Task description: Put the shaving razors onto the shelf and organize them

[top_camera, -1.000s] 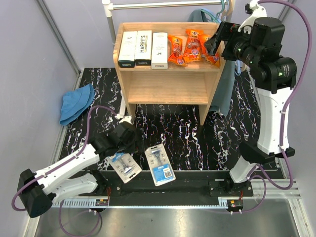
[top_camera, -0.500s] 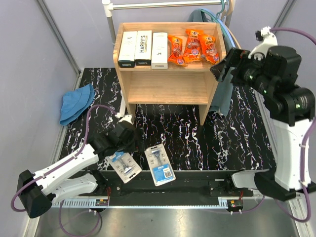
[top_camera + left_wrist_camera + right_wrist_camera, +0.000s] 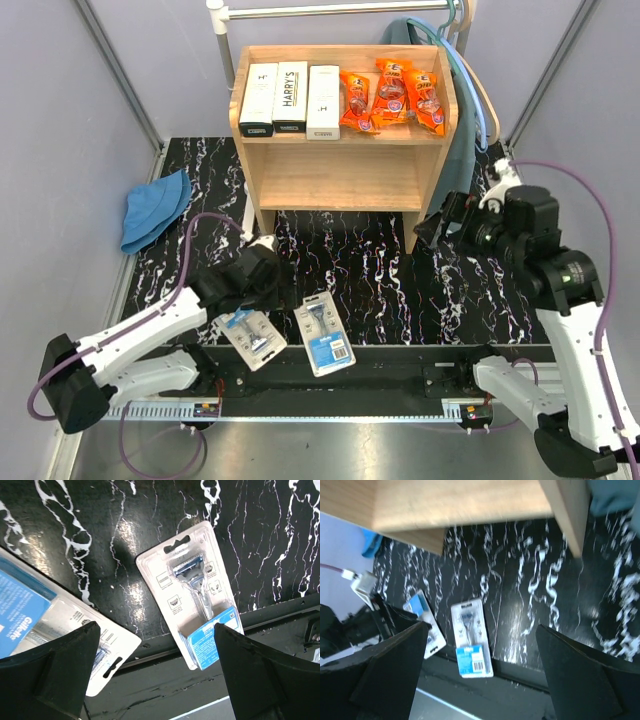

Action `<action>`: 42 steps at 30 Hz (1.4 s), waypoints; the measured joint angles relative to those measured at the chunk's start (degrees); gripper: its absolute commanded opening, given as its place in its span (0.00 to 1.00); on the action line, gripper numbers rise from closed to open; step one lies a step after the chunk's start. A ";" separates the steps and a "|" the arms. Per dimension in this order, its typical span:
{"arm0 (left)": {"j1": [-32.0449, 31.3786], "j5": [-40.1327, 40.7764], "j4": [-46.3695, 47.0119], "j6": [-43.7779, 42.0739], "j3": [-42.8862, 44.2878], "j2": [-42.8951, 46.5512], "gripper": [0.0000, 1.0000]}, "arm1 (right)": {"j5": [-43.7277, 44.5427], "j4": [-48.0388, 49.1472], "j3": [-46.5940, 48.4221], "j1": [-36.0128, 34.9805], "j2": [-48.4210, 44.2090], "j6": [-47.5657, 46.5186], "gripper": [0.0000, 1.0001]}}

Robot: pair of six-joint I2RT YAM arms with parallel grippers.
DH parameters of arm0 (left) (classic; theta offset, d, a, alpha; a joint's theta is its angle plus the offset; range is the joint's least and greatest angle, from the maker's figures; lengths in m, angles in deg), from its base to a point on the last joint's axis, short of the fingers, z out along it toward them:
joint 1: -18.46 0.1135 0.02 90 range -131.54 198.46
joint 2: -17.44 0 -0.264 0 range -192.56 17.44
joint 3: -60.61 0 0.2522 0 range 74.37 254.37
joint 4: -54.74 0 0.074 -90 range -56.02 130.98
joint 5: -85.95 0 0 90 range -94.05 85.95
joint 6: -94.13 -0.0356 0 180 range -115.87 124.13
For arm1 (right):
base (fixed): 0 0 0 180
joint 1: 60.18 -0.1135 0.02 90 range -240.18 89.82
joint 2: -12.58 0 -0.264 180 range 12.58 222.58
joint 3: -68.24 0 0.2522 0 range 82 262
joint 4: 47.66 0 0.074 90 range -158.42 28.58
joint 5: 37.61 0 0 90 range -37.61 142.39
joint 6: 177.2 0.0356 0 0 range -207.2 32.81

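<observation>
Hovering low near the front edge of the black marbled table (image 3: 390,285): left gripper (image 3: 156,630), jaws spread wide, nothing between them. Close beside it, first blue-backed blister card (image 3: 250,338), flat on the table, skewed, one corner hidden behind a finger in the left wrist view. Just to the right, not touching: second blister card (image 3: 324,335), razor visible through the clear front, blue label end toward the near edge.

Right gripper (image 3: 481,626) raised above the table, near the front right leg of the wooden shelf (image 3: 340,178), jaws fully apart, holding nothing, angled down toward the two cards.

On the shelf's top tier: three white Harry's boxes (image 3: 290,97) side by side at left, three orange pouches (image 3: 390,95) in a row at right.

Blue cloth hat (image 3: 155,210) on the table left of the shelf, well apart from both cards. Metal clothes rail (image 3: 330,10) behind the shelf.
</observation>
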 measured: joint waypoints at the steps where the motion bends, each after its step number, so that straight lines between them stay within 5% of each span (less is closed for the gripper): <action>1: -0.31 -0.17 0.20 0.22 0.00 -0.35 0.99 | -0.63 0.72 -3.37 0.00 -1.33 0.87 1.00; 18: -12.07 -0.70 5.25 6.27 6.27 -16.98 0.89 | -9.46 7.65 -41.35 0.02 -23.85 17.09 0.99; 24: -14.10 -0.76 7.04 7.48 7.06 -21.99 0.79 | -9.90 8.52 -42.71 0.02 -25.05 18.64 0.99; 32: -15.80 -1.38 11.39 8.90 7.08 -30.05 0.53 | -10.86 9.38 -43.45 0.02 -25.40 19.32 0.98; 42: -16.06 -0.24 13.79 11.13 7.74 -33.35 0.40 | -12.13 9.46 -46.21 0.02 -28.11 20.44 0.97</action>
